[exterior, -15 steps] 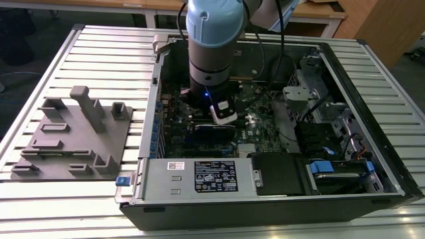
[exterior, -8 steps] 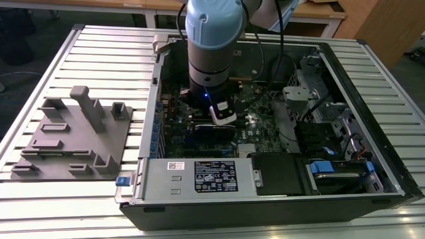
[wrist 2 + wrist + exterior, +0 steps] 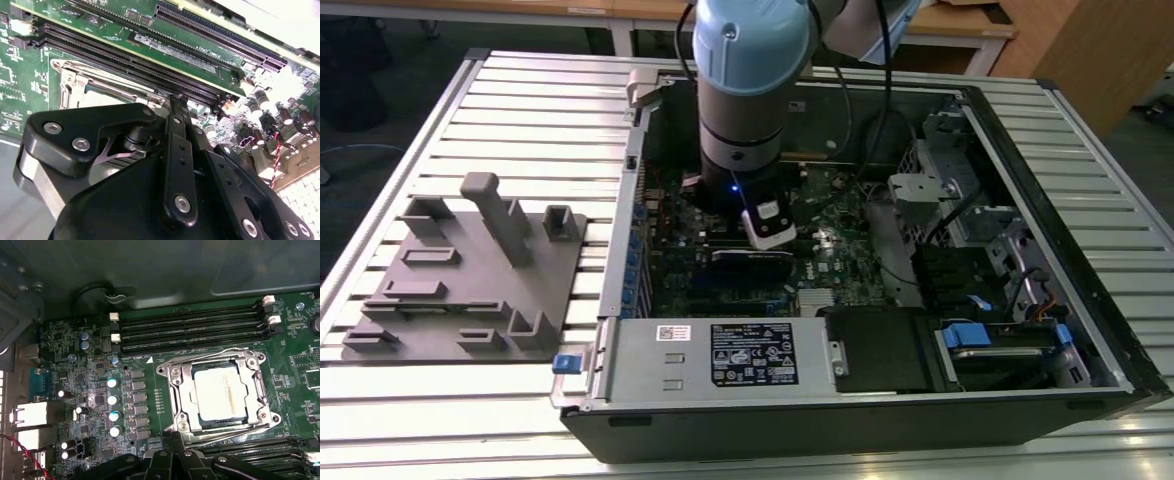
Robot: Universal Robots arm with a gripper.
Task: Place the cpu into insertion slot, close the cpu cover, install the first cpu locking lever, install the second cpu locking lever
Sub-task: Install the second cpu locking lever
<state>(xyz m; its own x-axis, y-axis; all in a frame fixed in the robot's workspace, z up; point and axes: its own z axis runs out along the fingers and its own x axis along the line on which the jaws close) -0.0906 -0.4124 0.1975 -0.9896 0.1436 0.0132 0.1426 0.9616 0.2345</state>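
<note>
- The black gripper (image 3: 179,102) has its fingers pressed together, holding nothing, just beside the socket.
- The dull silver-grey square cpu (image 3: 221,392) lies flat in the silver-rimmed insertion slot (image 3: 175,390), framed by the silvery cpu cover (image 3: 255,385).

No text but "DELL" on the board can be read in any view.

- Power supply (image 3: 707,355): in the exterior view it carries a black label (image 3: 754,353) with white print and symbols, too small to make out. Beside it sits a small white sticker (image 3: 674,332) with a barcode-like pattern, illegible.
- Board (image 3: 22,55): in both wrist views it bears white printed markings beside the components and slots. The other characters are too fine to resolve.
- Cpu (image 3: 220,392): in the first wrist view its metal top shows faint markings, unreadable.
</note>
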